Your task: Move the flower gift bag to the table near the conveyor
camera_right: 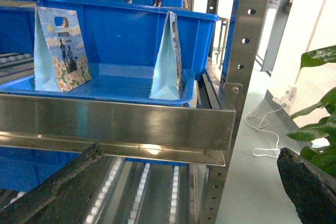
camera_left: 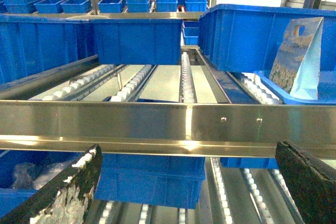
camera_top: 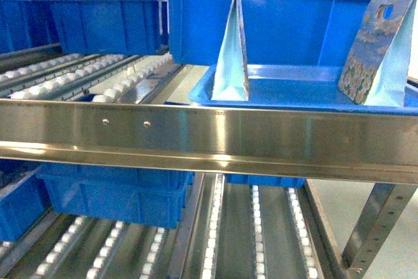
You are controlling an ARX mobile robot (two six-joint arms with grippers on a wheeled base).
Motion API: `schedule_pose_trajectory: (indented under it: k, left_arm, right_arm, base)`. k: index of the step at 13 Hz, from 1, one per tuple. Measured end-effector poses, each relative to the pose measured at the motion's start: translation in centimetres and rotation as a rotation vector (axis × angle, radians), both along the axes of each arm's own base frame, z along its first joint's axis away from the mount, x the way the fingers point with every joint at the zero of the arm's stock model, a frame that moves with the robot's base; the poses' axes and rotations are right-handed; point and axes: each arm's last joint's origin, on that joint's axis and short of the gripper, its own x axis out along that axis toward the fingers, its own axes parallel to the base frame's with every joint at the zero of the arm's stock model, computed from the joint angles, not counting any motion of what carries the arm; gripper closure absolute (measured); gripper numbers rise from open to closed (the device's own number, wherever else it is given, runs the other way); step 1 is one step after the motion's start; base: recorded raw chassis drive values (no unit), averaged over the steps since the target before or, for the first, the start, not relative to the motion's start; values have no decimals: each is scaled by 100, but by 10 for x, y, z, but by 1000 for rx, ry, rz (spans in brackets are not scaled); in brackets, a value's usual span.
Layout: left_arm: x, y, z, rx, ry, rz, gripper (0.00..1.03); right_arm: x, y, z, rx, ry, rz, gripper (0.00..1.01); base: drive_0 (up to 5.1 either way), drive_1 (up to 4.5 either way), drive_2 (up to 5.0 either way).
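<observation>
Showing only rightward: green plant (camera_right: 317,108)

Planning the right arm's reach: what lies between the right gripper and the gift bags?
In the right wrist view, the conveyor's steel front rail and the blue tray's rim lie between the right gripper and both gift bags.

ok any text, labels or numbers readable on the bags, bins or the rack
None can be read.
Flower gift bags: printed flower picture only, no legible words; any small print is too blurred.
Blue bins: no labels showing.
Conveyor front rail: bare steel with rivets, no markings.
Both grippers show only worn dark fingers, no text.
</observation>
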Motion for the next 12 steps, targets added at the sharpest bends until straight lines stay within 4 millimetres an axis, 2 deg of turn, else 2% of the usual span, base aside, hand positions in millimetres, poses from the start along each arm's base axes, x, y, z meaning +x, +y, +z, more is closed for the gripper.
schedule_pose_trajectory:
  k: [12]
  left_arm:
    - [0, 0, 0, 0, 0, 0, 5]
  right_arm:
    - [0, 0, 0, 0, 0, 0, 3]
  base:
    - [0, 0, 0]
